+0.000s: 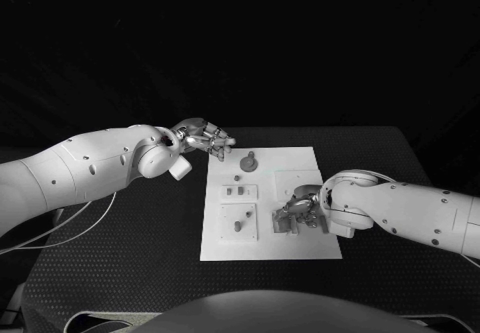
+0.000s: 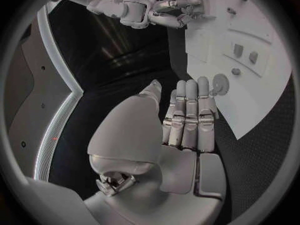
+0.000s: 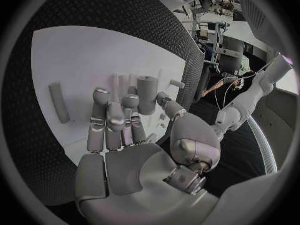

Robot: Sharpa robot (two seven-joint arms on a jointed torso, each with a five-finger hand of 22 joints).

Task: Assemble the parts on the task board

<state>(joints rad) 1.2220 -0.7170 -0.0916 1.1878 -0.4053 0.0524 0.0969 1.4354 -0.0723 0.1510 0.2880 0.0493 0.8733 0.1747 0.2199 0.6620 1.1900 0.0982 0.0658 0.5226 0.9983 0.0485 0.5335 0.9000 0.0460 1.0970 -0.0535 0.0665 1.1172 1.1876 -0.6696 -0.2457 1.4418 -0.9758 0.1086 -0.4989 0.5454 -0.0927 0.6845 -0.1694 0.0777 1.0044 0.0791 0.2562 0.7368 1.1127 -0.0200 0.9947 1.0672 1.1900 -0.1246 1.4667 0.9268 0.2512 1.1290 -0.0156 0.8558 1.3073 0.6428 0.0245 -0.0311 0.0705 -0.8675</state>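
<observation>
Two hands at the task board (image 1: 268, 250): right hand (image 1: 303, 211) low over its right half, fingers around an upright grey part (image 3: 147, 95), hold unconfirmed—seat it squarely, gently; left hand (image 1: 203, 139) straight-fingered, empty, off the board's far-left corner.

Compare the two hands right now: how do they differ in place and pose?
The left hand is beside the task board's far left corner, off the plate; the right hand is over the board's right part, among the parts there. The left hand's fingers lie straight together, holding nothing; the right hand's fingers reach down by an upright grey part, and whether they grip it is unclear. Both are silver hands on white arms.
</observation>
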